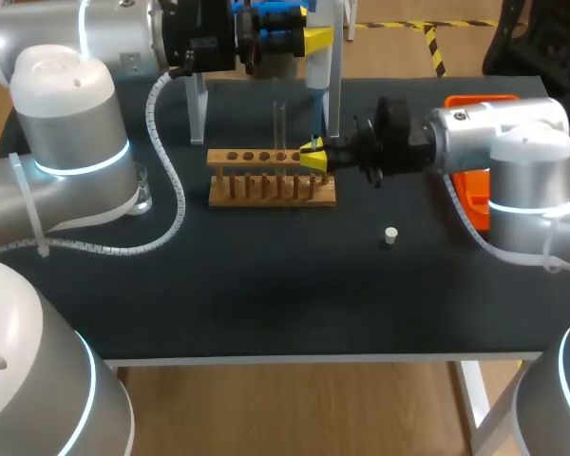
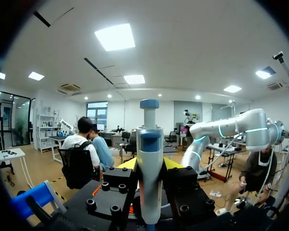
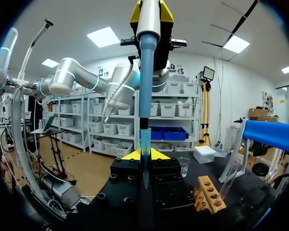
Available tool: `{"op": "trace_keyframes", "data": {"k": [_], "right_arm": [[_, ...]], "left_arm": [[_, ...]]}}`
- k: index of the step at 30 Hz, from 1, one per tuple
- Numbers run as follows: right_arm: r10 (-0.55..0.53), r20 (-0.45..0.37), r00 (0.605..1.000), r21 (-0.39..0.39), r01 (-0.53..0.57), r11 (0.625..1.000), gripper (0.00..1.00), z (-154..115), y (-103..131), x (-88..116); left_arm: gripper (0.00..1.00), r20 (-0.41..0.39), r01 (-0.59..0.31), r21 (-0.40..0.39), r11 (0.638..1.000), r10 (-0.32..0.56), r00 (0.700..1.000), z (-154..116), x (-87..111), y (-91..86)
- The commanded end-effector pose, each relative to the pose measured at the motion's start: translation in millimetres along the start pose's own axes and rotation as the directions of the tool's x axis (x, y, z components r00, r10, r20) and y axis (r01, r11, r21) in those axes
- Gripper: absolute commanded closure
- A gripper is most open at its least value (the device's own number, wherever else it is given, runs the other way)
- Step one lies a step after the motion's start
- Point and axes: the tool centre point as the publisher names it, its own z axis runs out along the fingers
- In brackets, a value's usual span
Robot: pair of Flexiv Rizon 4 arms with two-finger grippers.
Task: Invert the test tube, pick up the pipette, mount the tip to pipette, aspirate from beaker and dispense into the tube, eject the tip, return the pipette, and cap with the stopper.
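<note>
Stubby white stopper [image 1: 390,236] lies toward the table's [image 1: 266,294] right edge. Right pincer [image 1: 313,157] clamps a translucent blue pipette tip [image 3: 144,139] beside the wooden rack [image 1: 271,188]. Left pincer [image 1: 315,40] clamps the smooth cylindrical pipette [image 2: 150,159].

tabletop [image 1: 266,304]: dark mat | wooden rack [image 1: 271,190] mid-rear | white stopper [image 1: 390,236] apart, front-right | orange box [image 1: 470,195] right edge

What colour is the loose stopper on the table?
Off-white. The stopper shows best in the head view.
</note>
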Motion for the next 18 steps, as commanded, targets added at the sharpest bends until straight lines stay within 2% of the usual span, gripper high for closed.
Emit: {"op": "trace_keyframes", "data": {"k": [1, 18], "right_arm": [[0.002, 0.0, 1.0, 0.005, -0.002, 1.0, 1.0, 0.7, 1.1, -1.9], [-0.013, -0.008, 1.0, -0.006, 0.013, 1.0, 1.0, -1.5, 6.2, 2.7]], "left_arm": [[1.0, -0.001, -0.001, 0.003, 1.0, 0.001, 1.0, 0.2, -0.1, 1.2], [1.0, -0.001, -0.001, 0.003, 1.0, 0.001, 1.0, 0.2, -0.1, 1.2]]}}
